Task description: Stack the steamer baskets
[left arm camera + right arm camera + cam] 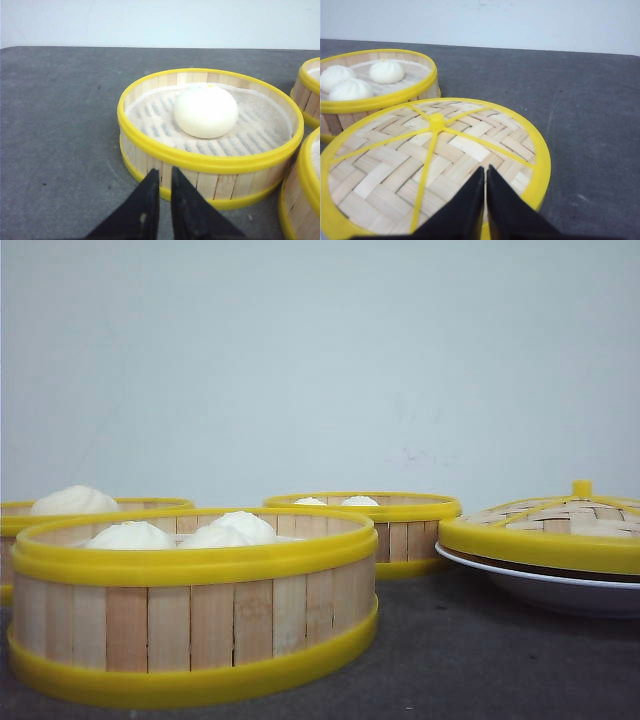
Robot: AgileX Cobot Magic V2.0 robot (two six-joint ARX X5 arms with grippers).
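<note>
Three baskets on the dark bench (480, 660), none stacked, all apart from one another. Near basket (195, 605) at front left, holding three white buns (215, 530). Left basket (20, 520) just behind it at the far left edge, partly hidden, with one large bun (75, 501); same basket (210, 137) seen from the left wrist, the bun (205, 111) sitting on a white liner (260, 125) over the slatted floor. Far basket (385, 525) in the middle, well back, tops of two small buns (335, 501) just showing over the rim; from the right wrist, the same basket (380, 87), where three buns (386, 71) can be counted. Right of these, woven lid (560, 525) with yellow rim and knob (582, 488), resting on a white plate (540, 585). Left tool (165, 187) close in front of the left basket's wall, low near the bench, black fingers (147, 200) nearly together with only a thin slit between, gripping nothing. Right tool (485, 187) above the near edge of the lid (435, 160), fingers (470, 205) likewise nearly closed, thin gap only, nothing held. Pale wall (320, 360) behind the bench.
</note>
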